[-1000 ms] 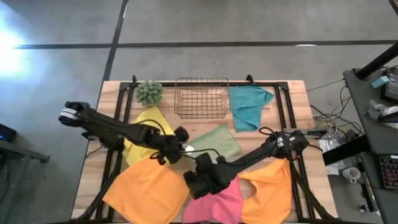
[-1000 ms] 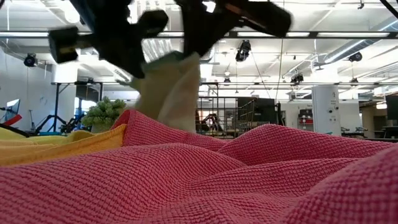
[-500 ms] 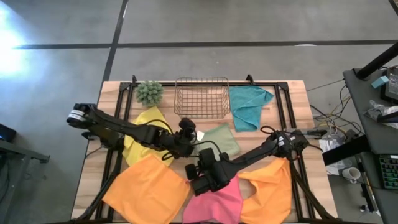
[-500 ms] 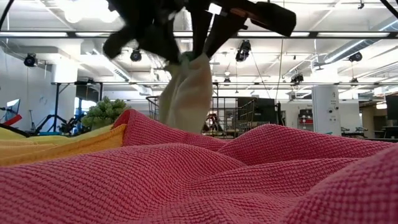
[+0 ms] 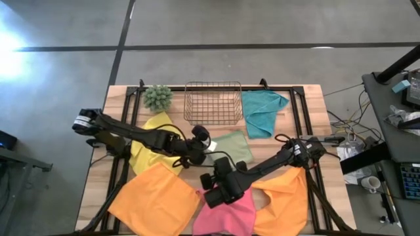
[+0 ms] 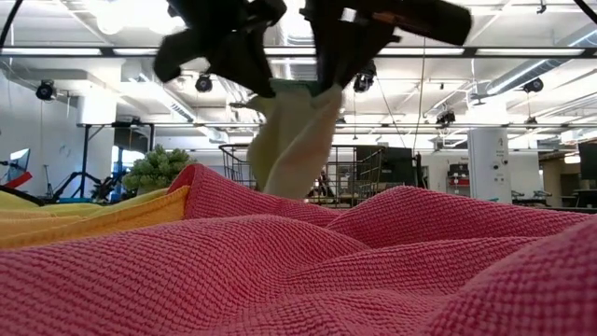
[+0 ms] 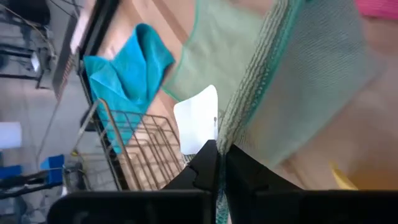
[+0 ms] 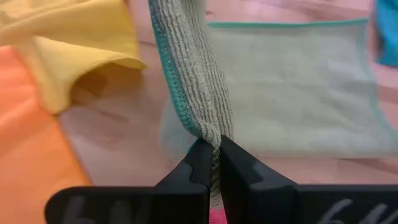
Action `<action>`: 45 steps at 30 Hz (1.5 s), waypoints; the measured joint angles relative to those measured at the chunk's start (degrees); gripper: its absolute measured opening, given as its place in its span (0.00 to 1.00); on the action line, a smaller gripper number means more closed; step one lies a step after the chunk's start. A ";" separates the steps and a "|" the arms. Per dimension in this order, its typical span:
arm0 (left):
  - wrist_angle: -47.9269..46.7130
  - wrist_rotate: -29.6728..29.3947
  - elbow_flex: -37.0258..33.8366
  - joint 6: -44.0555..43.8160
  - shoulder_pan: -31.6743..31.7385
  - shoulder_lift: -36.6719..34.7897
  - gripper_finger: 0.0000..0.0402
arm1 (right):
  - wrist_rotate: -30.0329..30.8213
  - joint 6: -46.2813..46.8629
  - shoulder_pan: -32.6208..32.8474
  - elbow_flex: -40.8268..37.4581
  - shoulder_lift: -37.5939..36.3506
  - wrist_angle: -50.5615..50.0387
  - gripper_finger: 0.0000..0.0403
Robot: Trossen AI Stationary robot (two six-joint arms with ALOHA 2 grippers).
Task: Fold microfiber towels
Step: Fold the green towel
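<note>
The sage green towel point(image 5: 235, 147) lies at the table's middle, its far part flat on the wood and its near edge lifted. My left gripper point(image 5: 206, 145) and my right gripper point(image 5: 222, 164) are both shut on that lifted edge, close together. In the low view the towel point(image 6: 294, 140) hangs below them as a narrow drape. Its white tag point(image 7: 198, 121) shows beside my left fingers. My left gripper pinches the towel's teal-stitched edge point(image 7: 231, 134) between its two fingers, right beside the white tag. The cloth runs away from the fingers down to the table, lifted at this end. My right gripper pinches the bunched teal-stitched edge point(image 8: 205, 127) between its two fingers, from above. The cloth is gathered into a narrow fold at the fingers and spreads out flat on the table beyond them point(image 8: 292, 87).
A yellow towel point(image 5: 149, 141) and an orange towel point(image 5: 154, 200) lie at the left. A pink towel point(image 5: 230, 213) and a second orange towel point(image 5: 285, 196) lie near the front. A teal towel point(image 5: 261, 111), a wire basket point(image 5: 212, 101) and a green plant ball point(image 5: 158, 96) are at the back.
Both grippers have gone toward the table's far right with the towel's lifted edge, staying shut. The lifted part has been drawn over the part that still lies on the table, which has stayed where it was. The two grippers have stayed about as far apart.
</note>
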 joint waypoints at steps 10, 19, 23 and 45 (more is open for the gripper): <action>7.68 -0.52 2.31 12.04 2.70 5.63 0.00 | -1.48 0.78 0.13 -0.08 -0.49 -5.18 0.02; 8.95 1.77 6.12 14.17 4.67 6.85 0.00 | -2.56 -3.37 -0.02 -5.33 -7.84 -6.84 0.02; 9.31 2.85 7.39 14.07 5.62 6.85 0.00 | -2.61 -5.27 -0.24 -12.09 -14.27 -5.40 0.02; 9.70 4.54 14.84 13.67 9.04 22.66 0.00 | -6.21 -1.35 -1.64 -58.01 -33.31 32.21 0.02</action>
